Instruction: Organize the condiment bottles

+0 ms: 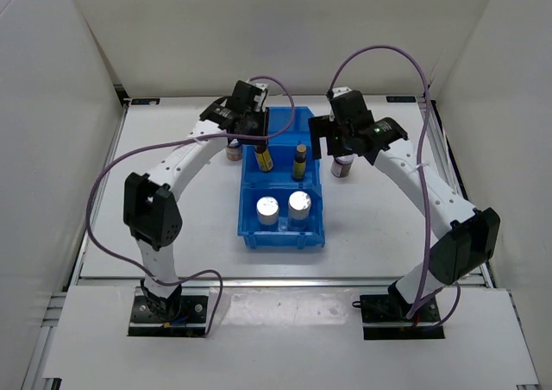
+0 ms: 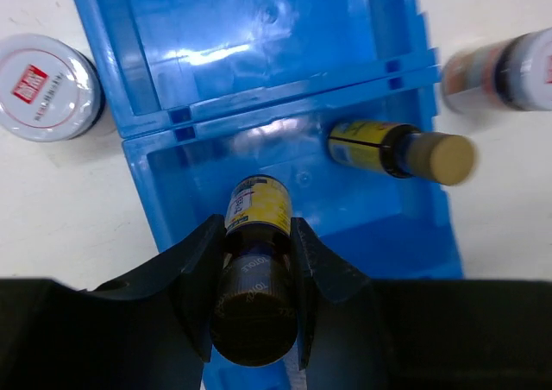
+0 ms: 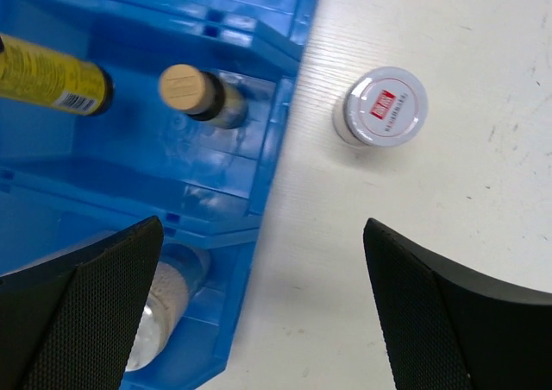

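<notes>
Left fingers (image 2: 203,273) clench a slim yellow-label bottle (image 2: 257,235), low in the frame, over the blue bin (image 2: 142,170)'s middle part. Lower it straight, then let go. Right fingers (image 3: 95,295) hang wide open.

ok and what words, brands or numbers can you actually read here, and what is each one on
No text reads cleanly.
left-side jar lid: red logo, grey print beneath, too small.
right-side jar lid: same logo and print, too small.
held slim bottle: yellow label print blurred; raised cap letters unclear; barcode digits illegible.
other slim bottle: yellow label, blurred.
</notes>
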`<act>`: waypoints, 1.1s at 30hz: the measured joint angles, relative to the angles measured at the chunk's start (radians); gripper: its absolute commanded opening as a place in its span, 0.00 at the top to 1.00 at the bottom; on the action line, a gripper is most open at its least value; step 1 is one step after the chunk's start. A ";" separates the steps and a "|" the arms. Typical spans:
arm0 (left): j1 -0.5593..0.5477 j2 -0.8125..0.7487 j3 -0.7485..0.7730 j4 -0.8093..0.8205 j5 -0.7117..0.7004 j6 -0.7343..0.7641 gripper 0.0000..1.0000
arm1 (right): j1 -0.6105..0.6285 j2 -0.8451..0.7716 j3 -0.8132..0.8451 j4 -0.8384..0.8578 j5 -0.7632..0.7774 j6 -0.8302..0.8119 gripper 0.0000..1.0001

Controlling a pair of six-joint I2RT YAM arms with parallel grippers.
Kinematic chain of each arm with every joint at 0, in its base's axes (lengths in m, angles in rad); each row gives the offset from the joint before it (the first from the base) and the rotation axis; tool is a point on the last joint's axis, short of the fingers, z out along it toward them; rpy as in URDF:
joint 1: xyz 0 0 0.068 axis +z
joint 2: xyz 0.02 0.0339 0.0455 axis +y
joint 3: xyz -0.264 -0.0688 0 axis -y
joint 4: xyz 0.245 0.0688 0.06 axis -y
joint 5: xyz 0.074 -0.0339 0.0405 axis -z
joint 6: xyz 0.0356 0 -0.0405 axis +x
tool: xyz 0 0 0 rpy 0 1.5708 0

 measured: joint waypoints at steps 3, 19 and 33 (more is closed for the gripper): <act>0.002 0.065 0.000 -0.007 0.005 0.007 0.77 | -0.038 -0.003 -0.018 -0.003 -0.003 0.010 0.00; 0.003 0.123 0.000 0.003 0.016 0.015 0.36 | -0.248 0.150 -0.012 -0.007 -0.059 0.051 0.00; 0.003 0.055 -0.001 -0.001 -0.020 0.026 0.00 | -0.252 0.403 0.163 -0.035 -0.109 0.021 0.00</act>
